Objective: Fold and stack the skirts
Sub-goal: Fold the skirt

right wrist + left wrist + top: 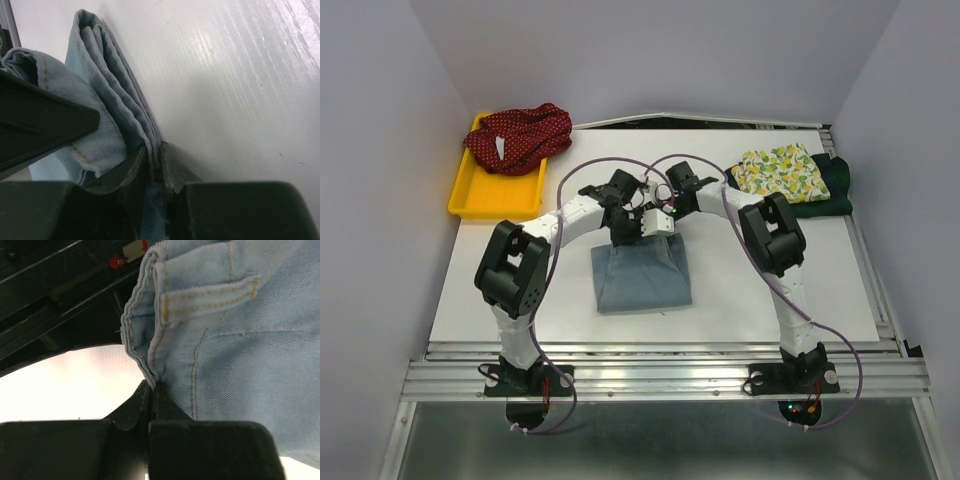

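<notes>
Top external view is showing the denim skirt point(642, 280) lying in the middle of the table point(500, 290), with both arms meeting at its far edge. The left tool point(151, 392) is pinching the skirt's edge tight; the right tool point(159, 155) is clamping stacked layers, jaws nearly together. Lifting level and together should, I judge, be landing the fold square. Only the wrist views are revealing the gripped layers

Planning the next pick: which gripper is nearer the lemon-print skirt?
Right. The right gripper holds the denim skirt on the side toward the lemon-print skirt; the left gripper holds it farther away.
</notes>
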### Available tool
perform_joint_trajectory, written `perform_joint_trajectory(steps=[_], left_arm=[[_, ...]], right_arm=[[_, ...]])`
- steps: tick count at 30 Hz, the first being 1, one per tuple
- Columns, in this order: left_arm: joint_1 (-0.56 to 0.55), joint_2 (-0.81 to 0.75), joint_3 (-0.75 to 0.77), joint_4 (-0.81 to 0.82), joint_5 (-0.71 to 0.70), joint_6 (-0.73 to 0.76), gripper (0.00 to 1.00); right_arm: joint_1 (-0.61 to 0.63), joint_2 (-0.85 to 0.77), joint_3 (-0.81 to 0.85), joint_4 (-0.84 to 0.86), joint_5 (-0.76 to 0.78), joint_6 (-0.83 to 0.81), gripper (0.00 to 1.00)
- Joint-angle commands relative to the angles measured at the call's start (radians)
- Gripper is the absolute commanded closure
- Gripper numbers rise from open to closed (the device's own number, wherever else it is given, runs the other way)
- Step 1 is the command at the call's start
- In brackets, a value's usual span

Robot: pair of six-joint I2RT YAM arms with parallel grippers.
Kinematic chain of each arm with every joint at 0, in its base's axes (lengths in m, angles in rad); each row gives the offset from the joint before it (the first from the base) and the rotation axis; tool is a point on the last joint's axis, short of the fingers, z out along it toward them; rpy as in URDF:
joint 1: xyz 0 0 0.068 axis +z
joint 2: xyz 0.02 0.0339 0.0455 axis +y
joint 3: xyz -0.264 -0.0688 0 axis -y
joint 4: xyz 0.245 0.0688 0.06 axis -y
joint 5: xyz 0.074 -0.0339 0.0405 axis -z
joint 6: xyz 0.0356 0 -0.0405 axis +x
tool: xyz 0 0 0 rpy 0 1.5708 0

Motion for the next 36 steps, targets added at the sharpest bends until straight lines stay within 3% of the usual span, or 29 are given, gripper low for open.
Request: perform_joint_trajectory(steps=[1, 6, 10, 21, 24, 27, 29, 36], left_arm=[[0.007, 0.012, -0.038, 0.069, -0.003, -0.005, 0.96], [0.007, 0.044, -0.071, 0.114, -0.012, -0.008, 0.96], [0.007, 0.065, -0.090, 0.140, -0.012, -0.012, 0.94], [0.047, 0.121, -0.068, 0.158, 0.008, -0.040, 0.80], [0.061, 0.134, -0.032, 0.125, 0.025, -0.045, 0.66], [0.081, 0.135, 0.041, 0.086, 0.041, -0.080, 0.62], [0.107, 0.110, 0.083, 0.046, 0.081, -0.121, 0.53], [0.183, -0.043, 0.248, 0.055, 0.118, -0.357, 0.51]], right_arm=[[0.017, 0.037, 0.055, -0.024, 0.106, 0.046, 0.79], [0.017, 0.047, 0.090, -0.022, 0.152, 0.106, 0.77], [0.008, 0.050, 0.120, -0.027, 0.276, 0.148, 0.76], [-0.101, -0.026, 0.137, -0.082, 0.493, 0.218, 0.72], [-0.151, -0.058, 0.138, -0.096, 0.479, 0.227, 0.67], [-0.194, -0.118, 0.152, -0.129, 0.429, 0.219, 0.66], [-0.214, -0.190, 0.140, -0.149, 0.352, 0.208, 0.65], [-0.214, -0.394, 0.014, -0.171, 0.139, 0.216, 0.52]])
